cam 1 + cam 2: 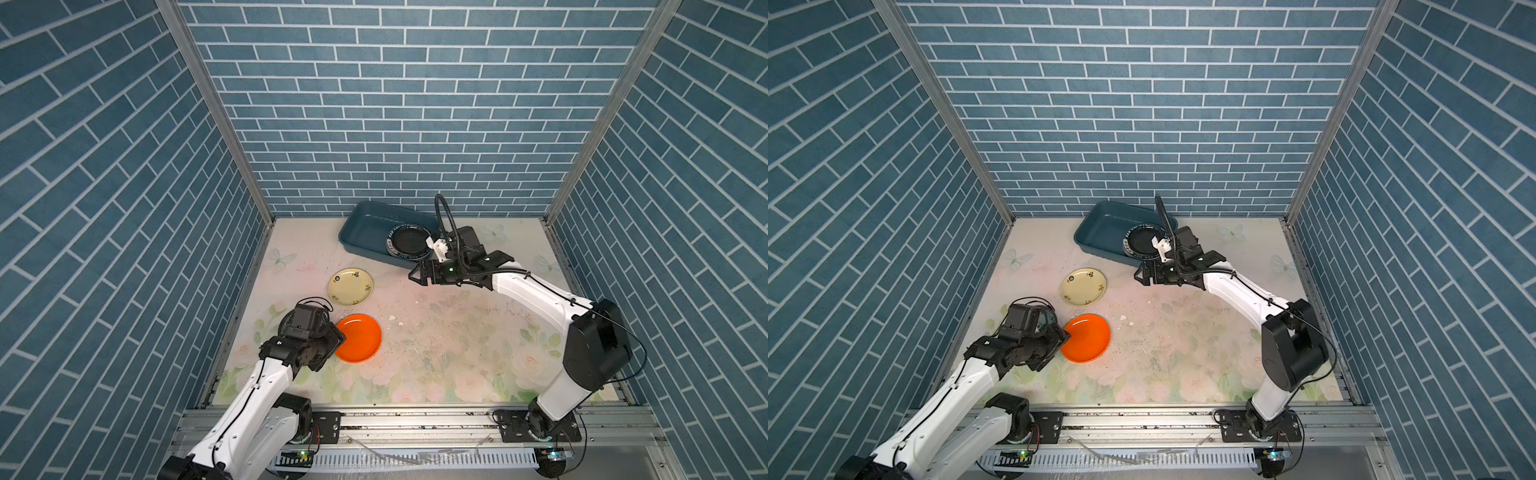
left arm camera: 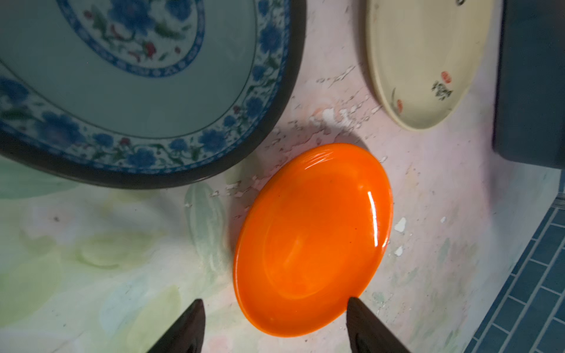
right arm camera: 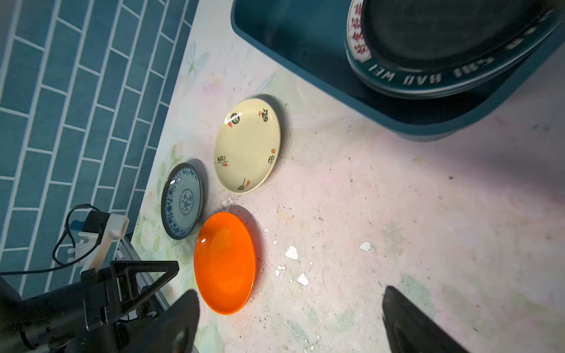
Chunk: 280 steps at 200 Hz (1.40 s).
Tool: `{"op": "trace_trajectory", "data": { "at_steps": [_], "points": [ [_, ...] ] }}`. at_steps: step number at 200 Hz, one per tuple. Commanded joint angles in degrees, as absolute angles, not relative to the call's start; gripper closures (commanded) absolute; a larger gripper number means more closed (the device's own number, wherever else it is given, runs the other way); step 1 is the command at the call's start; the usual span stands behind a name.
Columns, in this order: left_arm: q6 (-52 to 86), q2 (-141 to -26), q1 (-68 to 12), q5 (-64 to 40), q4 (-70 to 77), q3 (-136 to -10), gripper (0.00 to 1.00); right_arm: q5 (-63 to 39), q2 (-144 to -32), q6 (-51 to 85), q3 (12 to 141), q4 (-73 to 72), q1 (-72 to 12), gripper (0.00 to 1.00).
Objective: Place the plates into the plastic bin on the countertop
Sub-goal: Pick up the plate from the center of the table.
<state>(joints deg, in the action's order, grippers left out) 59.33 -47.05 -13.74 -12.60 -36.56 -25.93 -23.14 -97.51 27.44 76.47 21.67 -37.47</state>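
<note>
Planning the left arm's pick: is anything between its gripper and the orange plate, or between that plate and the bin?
Nothing separates the left gripper from the orange plate. The pale yellow plate lies flat between it and the plastic bin.

The bin [image 1: 365, 228] is dark teal-blue. The black plate [image 1: 409, 240] is plain; the rimmed plate [image 3: 428, 78] has white letters on teal. The orange plate [image 1: 359, 337] is plain, the yellow plate [image 1: 350, 286] bears black-and-red marks, the floral plate [image 3: 182, 200] blue bands on grey-green. The countertop [image 1: 449, 340] shows pastel roses.
</note>
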Motion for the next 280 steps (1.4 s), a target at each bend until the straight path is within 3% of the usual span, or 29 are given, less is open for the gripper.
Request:
{"op": "trace_trajectory", "data": {
  "at_steps": [1, 58, 99, 189, 230, 280],
  "points": [
    [58.1, -46.2, -13.2, -14.9, -32.9, -22.6, 0.26, -21.0, -100.3, 30.6, 79.6, 20.8, -40.3, 0.08],
    [58.5, -50.9, -11.2, -21.0, -17.6, -14.8, 0.35, -15.6, -101.4, 33.6, 82.1, 22.4, -42.7, 0.08],
    [57.3, -51.1, -9.7, -22.2, -14.5, -13.3, 0.36, -15.3, -102.2, 35.2, 81.1, 21.5, -43.2, 0.08],
    [57.2, -52.5, -8.9, -24.8, -10.0, -11.2, 0.45, -18.8, -119.1, 35.0, 87.0, 20.3, -48.0, 0.11],
    [58.3, -51.9, -8.9, -25.2, -8.4, -10.5, 0.52, -20.5, -122.2, 34.9, 88.2, 21.0, -49.5, 0.11],
    [60.6, -54.2, -8.9, -26.4, -1.5, -10.3, 0.69, -23.1, -124.3, 34.8, 88.7, 21.2, -50.5, 0.12]
  ]
}}
